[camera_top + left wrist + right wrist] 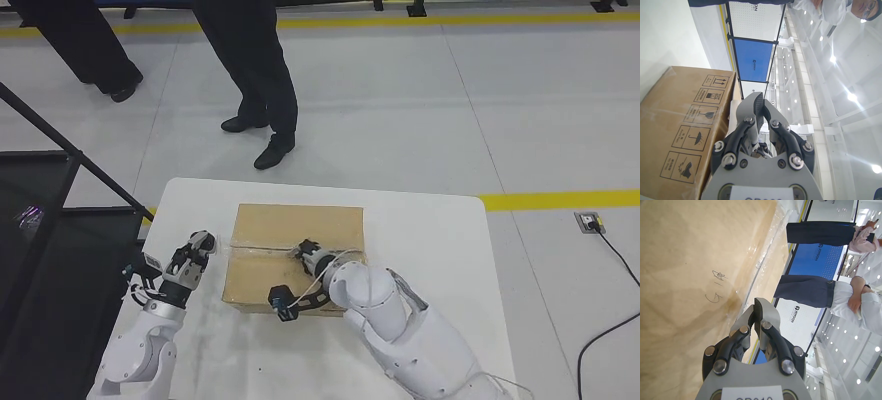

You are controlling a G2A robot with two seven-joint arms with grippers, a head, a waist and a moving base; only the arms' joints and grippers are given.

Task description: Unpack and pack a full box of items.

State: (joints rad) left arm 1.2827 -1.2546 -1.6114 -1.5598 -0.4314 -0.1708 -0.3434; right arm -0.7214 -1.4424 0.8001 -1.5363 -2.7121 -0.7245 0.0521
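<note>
A cardboard box (300, 222) sits on a white counter (430, 230), toward the far edge and a little nearer the left edge. Its top flaps are closed, and a strip of clear tape (761, 262) runs along the seam.

The right gripper (302, 248) lies low over the box top, beside the taped seam. Its fingers are pressed together with nothing between them. The left gripper (200, 243) hangs just beside the box's left wall, the one printed with handling symbols. It is also pinched closed and empty. I cannot tell whether it touches the wall.

The main risk appears to be the tape. It is glossy and wrinkled, so closed fingertips could skate across it rather than break the seam. Pressing harder could dent the lid or crush whatever is packed underneath. A sideways shove might slide the whole box toward the left edge unless the left gripper braces it.

A dark rack (40, 260) stands close off the left edge and leaves the left arm little room. A floor socket (589, 222) lies well off to the right.
</note>
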